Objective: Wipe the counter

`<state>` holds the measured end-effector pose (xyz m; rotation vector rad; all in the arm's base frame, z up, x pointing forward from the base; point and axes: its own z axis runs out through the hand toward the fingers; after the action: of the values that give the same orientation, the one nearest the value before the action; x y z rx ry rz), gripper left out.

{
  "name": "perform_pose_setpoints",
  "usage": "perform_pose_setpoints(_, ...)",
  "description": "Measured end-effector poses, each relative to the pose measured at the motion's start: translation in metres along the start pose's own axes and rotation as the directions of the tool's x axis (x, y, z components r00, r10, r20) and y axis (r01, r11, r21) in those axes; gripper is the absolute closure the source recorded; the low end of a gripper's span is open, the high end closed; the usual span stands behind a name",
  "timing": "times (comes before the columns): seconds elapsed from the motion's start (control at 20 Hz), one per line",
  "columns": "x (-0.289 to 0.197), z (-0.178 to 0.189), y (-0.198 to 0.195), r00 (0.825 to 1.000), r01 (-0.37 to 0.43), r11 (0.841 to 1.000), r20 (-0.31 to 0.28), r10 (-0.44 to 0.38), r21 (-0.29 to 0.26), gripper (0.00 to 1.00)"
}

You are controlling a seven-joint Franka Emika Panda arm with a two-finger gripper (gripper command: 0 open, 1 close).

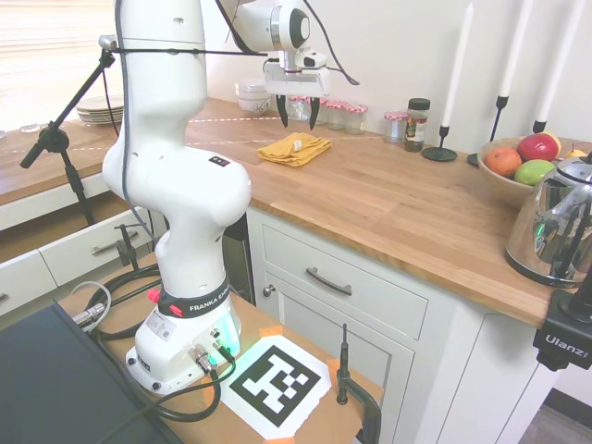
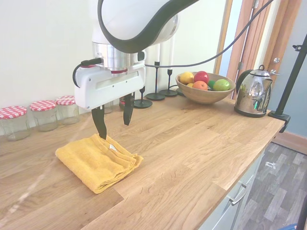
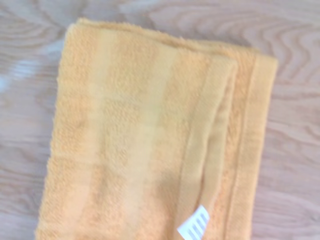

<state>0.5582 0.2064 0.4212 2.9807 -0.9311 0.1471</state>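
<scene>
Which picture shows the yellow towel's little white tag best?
The wrist view: the white tag on the yellow towel is large, with stripes visible. The second exterior view shows it as a small white fleck; the first shows only a tiny speck.

The first exterior view is taken from high beside the arm's base, facing along the counter (image 1: 388, 199) toward the wall, at moderate range; the second is set low and close at the counter's opposite side, facing the fruit bowl (image 2: 204, 93) and kettle (image 2: 253, 92); the wrist view is aimed straight down, very near; the yellow towel (image 3: 150, 145) is shared by all three.
</scene>
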Motion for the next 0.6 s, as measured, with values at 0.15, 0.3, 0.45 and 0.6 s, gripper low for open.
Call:
perform_pose_setpoints(0.15,0.001,0.004,-0.009,1.0,0.004,1.0,-0.001,-0.004,-0.012,0.0)
perform_pose_setpoints(0.3,0.009,0.016,-0.013,1.0,0.007,1.0,-0.001,-0.007,-0.03,0.0)
perform_pose_setpoints(0.45,0.014,0.03,-0.018,1.0,0.009,0.999,0.007,-0.008,-0.043,0.0)
perform_pose_setpoints(0.6,0.014,0.04,-0.027,1.0,0.021,0.999,0.011,-0.02,-0.049,0.0)
